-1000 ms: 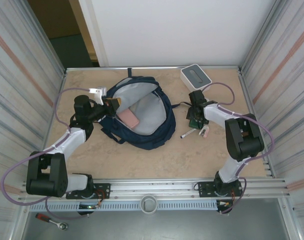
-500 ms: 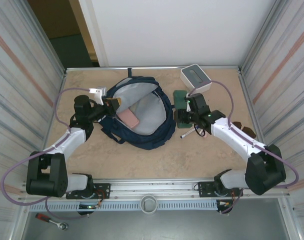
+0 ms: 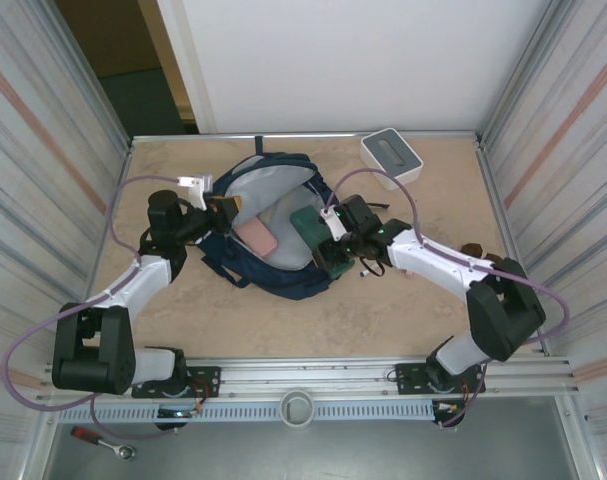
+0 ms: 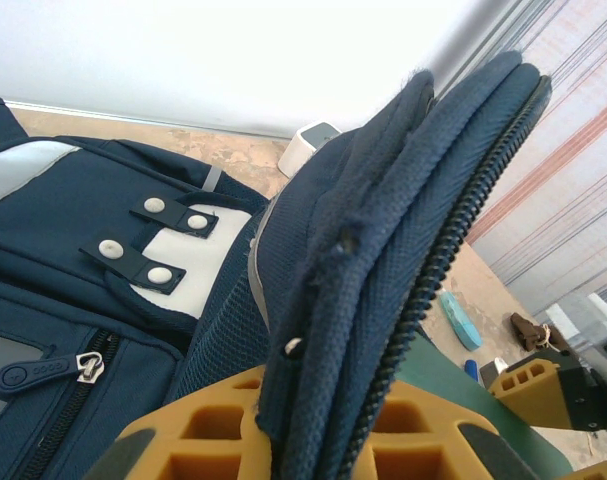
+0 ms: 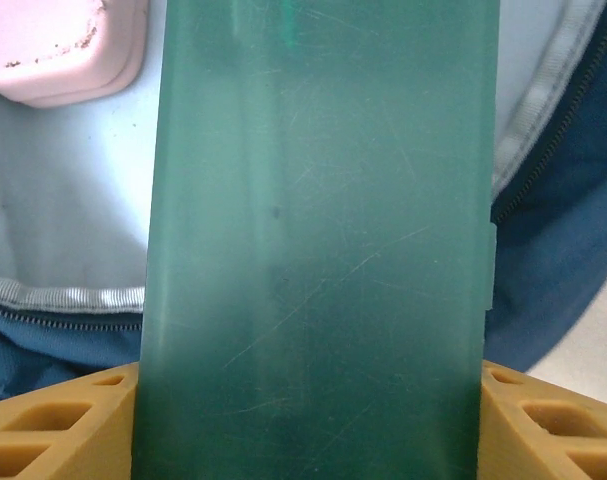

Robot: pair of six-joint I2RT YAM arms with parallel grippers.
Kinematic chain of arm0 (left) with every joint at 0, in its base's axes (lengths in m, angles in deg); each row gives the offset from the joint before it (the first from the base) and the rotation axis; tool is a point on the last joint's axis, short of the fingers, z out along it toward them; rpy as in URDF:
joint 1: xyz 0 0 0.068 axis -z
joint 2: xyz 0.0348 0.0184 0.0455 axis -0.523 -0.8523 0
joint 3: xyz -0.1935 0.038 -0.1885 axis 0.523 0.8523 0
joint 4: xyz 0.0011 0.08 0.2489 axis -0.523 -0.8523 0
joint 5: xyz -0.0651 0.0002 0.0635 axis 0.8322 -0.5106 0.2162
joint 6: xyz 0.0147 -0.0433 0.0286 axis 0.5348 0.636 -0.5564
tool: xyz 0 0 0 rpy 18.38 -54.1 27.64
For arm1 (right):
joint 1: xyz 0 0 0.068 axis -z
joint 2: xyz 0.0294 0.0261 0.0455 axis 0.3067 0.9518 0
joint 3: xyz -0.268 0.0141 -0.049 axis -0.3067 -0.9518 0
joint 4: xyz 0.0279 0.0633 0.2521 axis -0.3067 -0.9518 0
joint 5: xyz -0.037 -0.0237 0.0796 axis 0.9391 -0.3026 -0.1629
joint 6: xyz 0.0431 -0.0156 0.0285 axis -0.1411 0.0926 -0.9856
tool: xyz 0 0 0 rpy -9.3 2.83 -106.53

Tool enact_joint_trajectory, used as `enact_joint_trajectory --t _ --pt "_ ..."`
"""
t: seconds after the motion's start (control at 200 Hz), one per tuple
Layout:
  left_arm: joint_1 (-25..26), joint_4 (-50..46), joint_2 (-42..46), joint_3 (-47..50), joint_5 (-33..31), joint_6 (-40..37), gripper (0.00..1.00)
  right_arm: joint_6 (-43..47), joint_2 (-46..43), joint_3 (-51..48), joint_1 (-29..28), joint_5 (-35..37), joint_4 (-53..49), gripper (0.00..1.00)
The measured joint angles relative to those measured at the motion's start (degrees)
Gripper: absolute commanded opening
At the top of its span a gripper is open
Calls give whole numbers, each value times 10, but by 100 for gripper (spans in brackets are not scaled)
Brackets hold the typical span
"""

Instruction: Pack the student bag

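Note:
The student bag, a navy-blue backpack, lies open mid-table with its pale grey lining showing. My left gripper is shut on the bag's zippered opening edge at the left and holds it up; the fabric sits between the yellow fingers. My right gripper is shut on a flat dark-green case and holds it over the bag's opening. In the right wrist view the green case stands between the fingers, above the lining. A pink case lies inside the bag.
A white box stands at the back right. A small marker lies on the table right of the bag, and a brown item lies farther right. Corrugated walls close both sides.
My right gripper has carried the green case left, from the table beside the bag to over its opening. The left arm has kept still, holding the bag's edge.

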Motion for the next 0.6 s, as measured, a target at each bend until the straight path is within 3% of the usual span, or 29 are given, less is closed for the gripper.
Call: enact_joint_trajectory --t 0.346,0.601 --pt "0 0 0 0 0 0 0 36 125 144 -9 9 -34 47" --pt "0 0 0 0 0 0 0 53 185 185 -23 23 -58 46"
